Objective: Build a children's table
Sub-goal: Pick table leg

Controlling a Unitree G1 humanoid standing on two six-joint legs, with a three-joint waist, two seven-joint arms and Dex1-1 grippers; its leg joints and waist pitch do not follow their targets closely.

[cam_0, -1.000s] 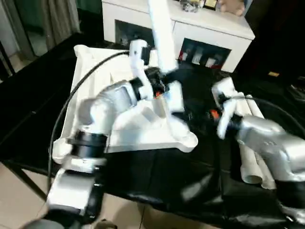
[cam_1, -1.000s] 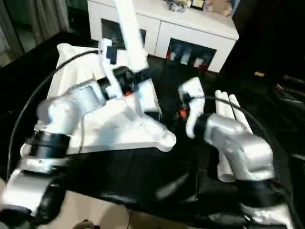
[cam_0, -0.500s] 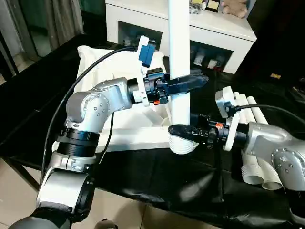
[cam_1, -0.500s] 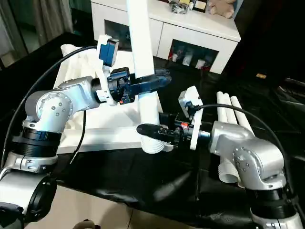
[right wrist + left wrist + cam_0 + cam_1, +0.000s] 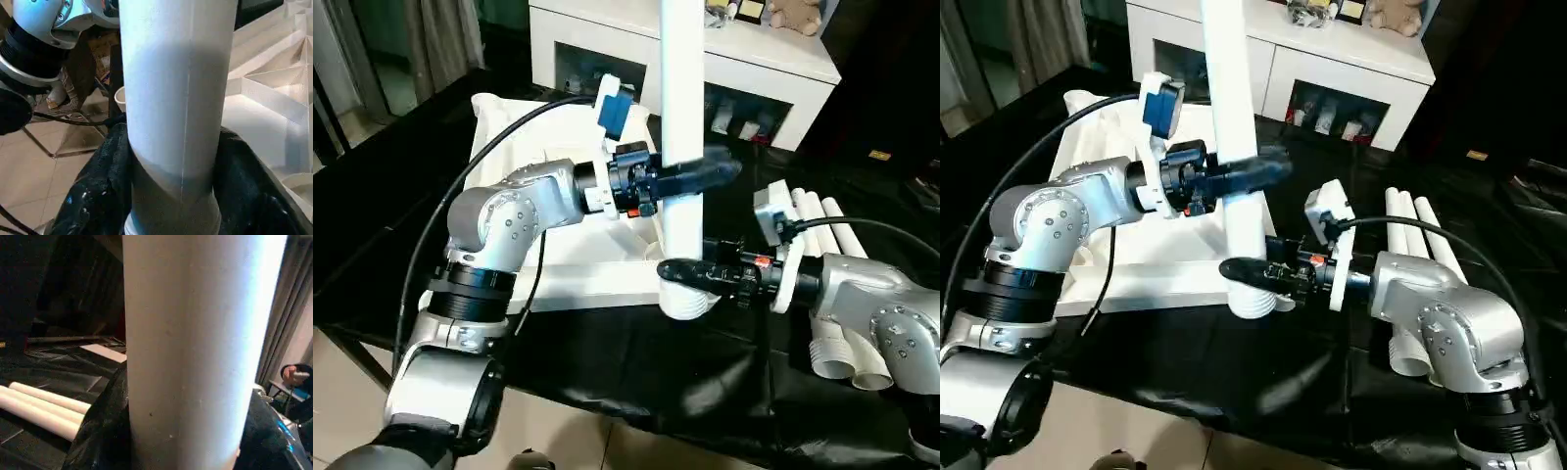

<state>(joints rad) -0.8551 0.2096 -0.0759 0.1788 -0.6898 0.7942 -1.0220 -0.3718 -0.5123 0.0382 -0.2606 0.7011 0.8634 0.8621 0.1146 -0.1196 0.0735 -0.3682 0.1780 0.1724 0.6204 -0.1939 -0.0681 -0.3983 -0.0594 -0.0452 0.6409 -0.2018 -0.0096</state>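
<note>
The white tabletop point(image 5: 514, 122) lies underside up on a black-covered table. One white leg point(image 5: 682, 147) is held upright in the air near its near right corner. My left gripper point(image 5: 724, 170) is shut on the leg at mid height, reaching in from the left. My right gripper point(image 5: 670, 268) is shut on the leg just above the threaded end, reaching in from the right. The wrist views show the leg point(image 5: 195, 357) point(image 5: 176, 88) with black fingers point(image 5: 100, 431) point(image 5: 100, 191) pressed against both sides. Three more legs point(image 5: 832, 235) lie side by side to the right.
A white cabinet point(image 5: 607, 39) with small items on top stands behind the table. Black cloth point(image 5: 636, 367) covers the table up to its front edge, with tiled floor point(image 5: 342, 372) below at the left. My left arm's cable point(image 5: 460, 206) arcs over the tabletop.
A second ago the leg leaned and my right gripper was off to its right. The leg is now held upright in the air, and my right gripper has closed on its base.
</note>
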